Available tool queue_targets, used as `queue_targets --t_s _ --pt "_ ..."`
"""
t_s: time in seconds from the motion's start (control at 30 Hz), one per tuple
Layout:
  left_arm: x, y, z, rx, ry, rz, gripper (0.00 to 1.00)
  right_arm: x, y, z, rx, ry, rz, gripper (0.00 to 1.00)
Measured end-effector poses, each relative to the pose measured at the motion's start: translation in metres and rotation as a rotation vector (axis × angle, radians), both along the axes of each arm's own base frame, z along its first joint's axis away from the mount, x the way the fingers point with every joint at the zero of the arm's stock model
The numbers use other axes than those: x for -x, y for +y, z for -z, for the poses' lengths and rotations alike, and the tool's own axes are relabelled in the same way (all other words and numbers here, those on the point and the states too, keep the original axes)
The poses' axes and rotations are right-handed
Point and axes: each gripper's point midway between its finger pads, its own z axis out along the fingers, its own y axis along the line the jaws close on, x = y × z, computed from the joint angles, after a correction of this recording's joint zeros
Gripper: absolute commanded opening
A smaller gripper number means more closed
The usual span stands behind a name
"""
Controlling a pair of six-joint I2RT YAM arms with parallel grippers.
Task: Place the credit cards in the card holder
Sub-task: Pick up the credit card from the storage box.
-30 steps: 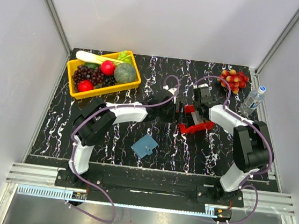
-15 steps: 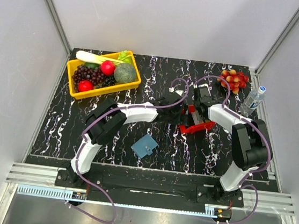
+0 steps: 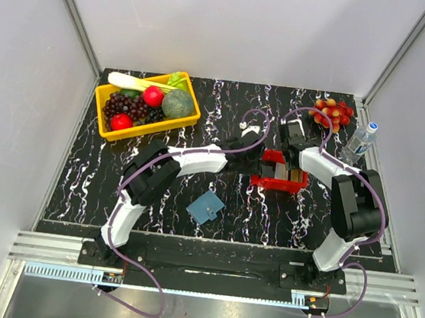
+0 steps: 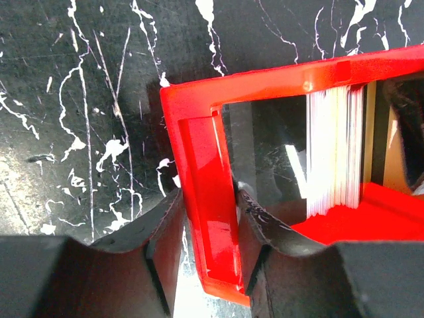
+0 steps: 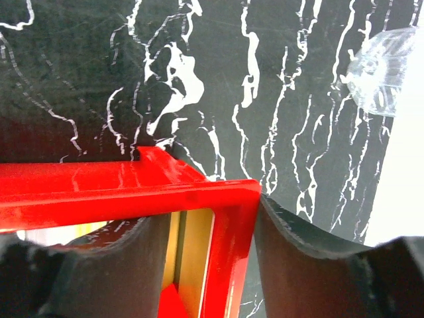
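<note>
Left pincer (image 4: 209,218) pinching tray (image 3: 278,187) left wall; right pincer (image 5: 212,232) spread, astride right wall. Cards (image 4: 334,152) upright inside tray, holder (image 3: 206,206) well apart, tray's near side. Guessing tray-steadying step; next needs one card plucked.

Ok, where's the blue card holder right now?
In the top view the card holder lies alone near the middle of the table, toward the arm bases, nearer and left of the red tray.
</note>
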Motion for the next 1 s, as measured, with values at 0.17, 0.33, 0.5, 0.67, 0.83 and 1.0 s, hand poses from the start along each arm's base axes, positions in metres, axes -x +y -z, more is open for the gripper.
queue_targets --t_s 0.17,0.33,0.5,0.67,0.83,1.0 --pt "0.000 0.001 0.000 -0.019 -0.012 -0.013 0.21 0.001 -0.004 -0.001 0.015 0.002 0.015 0.56" --pt "-0.001 0.003 0.001 -0.034 -0.024 -0.032 0.08 0.008 -0.003 -0.005 -0.011 0.024 0.053 0.63" --pt "-0.003 0.006 0.000 -0.045 -0.031 -0.065 0.00 0.018 0.000 -0.018 -0.075 -0.007 0.125 0.63" --pt "-0.002 0.011 0.000 -0.063 -0.028 -0.089 0.00 0.030 0.000 -0.022 -0.062 -0.017 0.189 0.63" --pt "0.001 0.015 -0.001 -0.084 -0.027 -0.105 0.00 0.037 0.002 -0.019 -0.052 -0.018 0.220 0.63" --pt "0.005 0.020 -0.001 -0.096 -0.026 -0.116 0.00 0.037 -0.003 -0.013 -0.013 -0.021 0.249 0.63"
